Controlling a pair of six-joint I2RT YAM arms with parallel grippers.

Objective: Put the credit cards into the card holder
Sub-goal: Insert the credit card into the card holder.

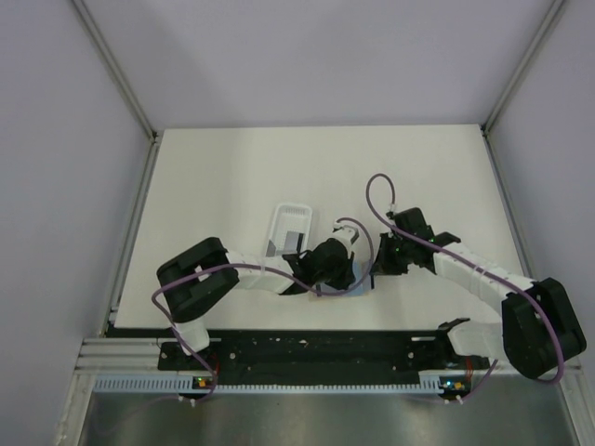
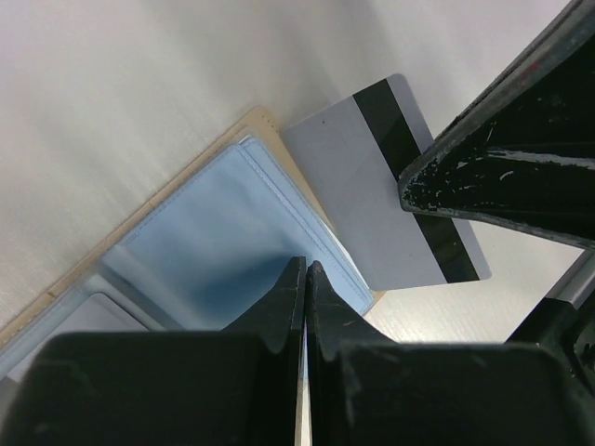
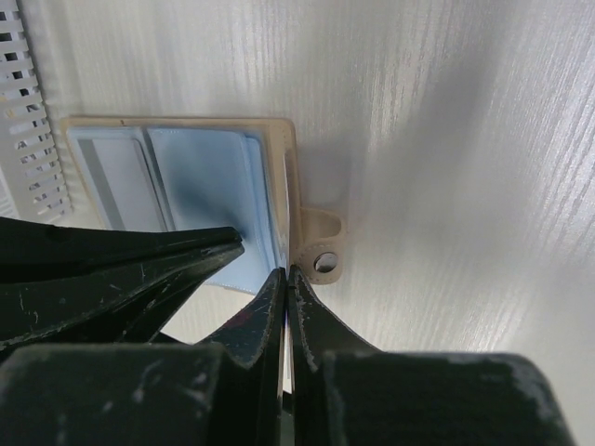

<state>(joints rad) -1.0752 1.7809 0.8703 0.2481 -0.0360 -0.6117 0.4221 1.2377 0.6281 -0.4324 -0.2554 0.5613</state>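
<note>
Sitting in the tray (image 1: pixel 296 205) on the left are what look like more cards (image 1: pixel 292 240), so much is left to do. The left gripper (image 2: pixel 305 268) has its fingers together, tips on the blue inside of the open holder (image 2: pixel 200 237). The right gripper (image 3: pixel 286 271) is pinched on a striped card (image 2: pixel 367 186), its edge by the holder but not in a pocket yet.
</note>
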